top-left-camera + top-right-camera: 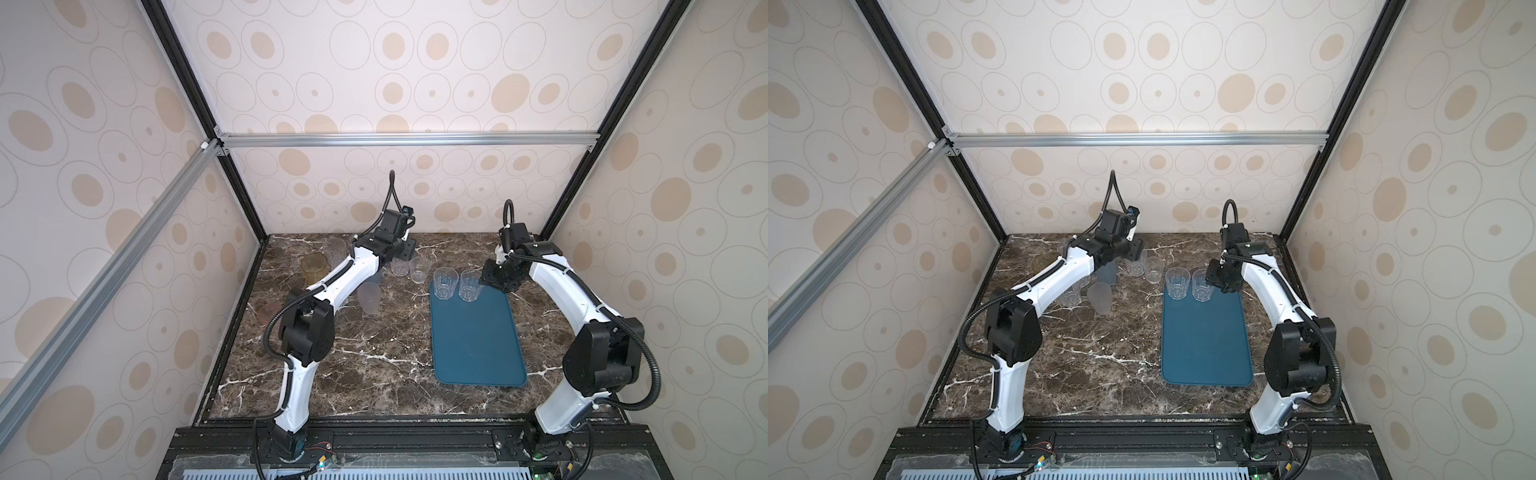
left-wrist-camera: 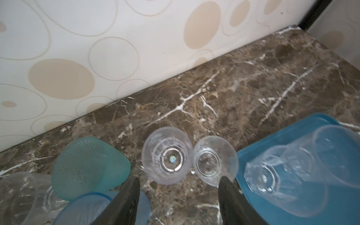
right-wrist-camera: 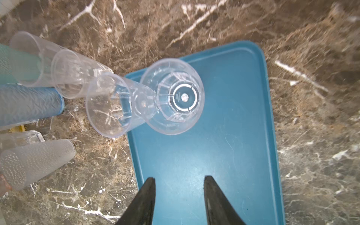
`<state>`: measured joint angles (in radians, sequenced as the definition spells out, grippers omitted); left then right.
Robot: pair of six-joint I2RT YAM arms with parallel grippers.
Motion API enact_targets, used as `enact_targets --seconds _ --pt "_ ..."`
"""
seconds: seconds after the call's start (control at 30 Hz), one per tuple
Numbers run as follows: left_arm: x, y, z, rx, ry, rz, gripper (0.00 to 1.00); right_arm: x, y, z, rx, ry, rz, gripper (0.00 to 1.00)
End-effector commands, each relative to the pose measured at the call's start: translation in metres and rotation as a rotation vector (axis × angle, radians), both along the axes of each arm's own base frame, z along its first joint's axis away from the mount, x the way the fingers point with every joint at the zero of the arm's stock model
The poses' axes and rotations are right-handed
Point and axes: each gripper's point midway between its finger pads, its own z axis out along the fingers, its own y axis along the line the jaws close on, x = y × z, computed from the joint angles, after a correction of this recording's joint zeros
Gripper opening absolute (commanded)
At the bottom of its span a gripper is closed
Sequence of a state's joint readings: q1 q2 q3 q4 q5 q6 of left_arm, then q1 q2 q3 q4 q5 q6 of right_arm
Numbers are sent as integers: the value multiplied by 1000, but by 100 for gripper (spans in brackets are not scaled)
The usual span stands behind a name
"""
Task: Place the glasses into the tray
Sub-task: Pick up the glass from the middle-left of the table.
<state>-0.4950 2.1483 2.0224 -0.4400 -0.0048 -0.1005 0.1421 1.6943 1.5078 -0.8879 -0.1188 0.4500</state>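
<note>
The left gripper [image 2: 179, 180] has its jaws apart near a clear glass [image 2: 167, 155], holding nothing. The right gripper [image 3: 179, 177] has its jaws apart over the tray [image 3: 233, 136], empty too.

Two clear glasses [image 1: 444, 283] upright on the teal tray [image 1: 478, 340] — other glasses [image 1: 419, 269] stand beside it.

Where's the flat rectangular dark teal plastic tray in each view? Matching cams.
In a top view: dark teal plastic tray, right of centre.
In a top view: tray, just right of centre.
Left wrist: tray at the frame edge, cut off.
Right wrist: tray fills mid-frame.
Shared landmark: two clear faceted tumblers on its far end.
</note>
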Motion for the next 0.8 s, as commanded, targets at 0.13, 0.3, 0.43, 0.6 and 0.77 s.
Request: enact_targets --seconds 0.13,0.3,0.43,0.6,0.77 --pt "-15 46 22 10 58 43 60 -6 21 2 37 -9 21 44" --pt "-52 78 29 5 58 86 57 -2 35 2 47 -13 42 44" --pt "-85 116 21 -14 82 163 54 3 49 6 47 -24 69 44" --pt "-121 158 13 -74 104 252 49 8 60 10 41 -35 93 44" --pt "-144 186 -3 -130 150 330 45 5 81 10 56 -35 138 44"
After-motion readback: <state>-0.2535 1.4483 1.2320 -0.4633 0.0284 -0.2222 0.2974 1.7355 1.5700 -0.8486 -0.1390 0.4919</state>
